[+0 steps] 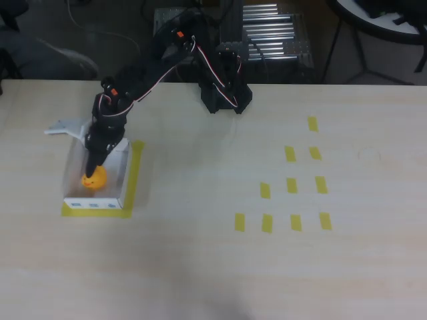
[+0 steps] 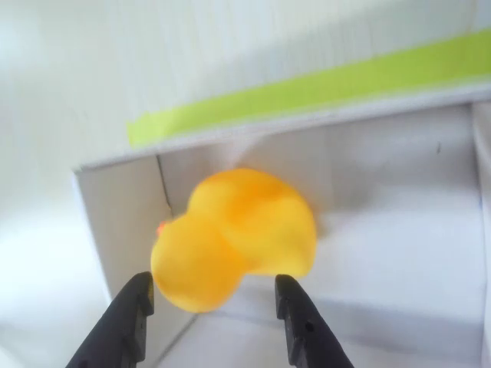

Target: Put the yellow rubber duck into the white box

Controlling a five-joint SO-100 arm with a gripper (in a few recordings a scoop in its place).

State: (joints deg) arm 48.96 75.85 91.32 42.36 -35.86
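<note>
Looking down from above, the white box (image 1: 119, 175) sits at the left of the surface (image 1: 200, 253), framed by a border of yellow tape (image 1: 136, 175), and the black arm (image 1: 143, 70) reaches down into it from the base at the back. The jaws (image 1: 93, 166) point into the tray, and the yellow rubber duck (image 1: 94, 179) lies directly below their tips, inside the walls.

From the wrist view the picture is clearer. The two dark fingers (image 2: 126, 322) stand apart, with the yellow rubber duck (image 2: 234, 238) just beyond and between them, resting on the floor of the white box (image 2: 399, 253) close to its left-hand corner. The jaws (image 2: 211, 307) look parted and not pressing on the toy; I judge it released, though the near side of the duck sits so close to the tips that light contact cannot be ruled out.

So the main job looks done: the duck is in the tray. What seems left is lifting the arm clear without nudging the toy. Well off to the right of the jaws, a scatter of small tape marks (image 1: 291, 186) lies on the surface.
</note>
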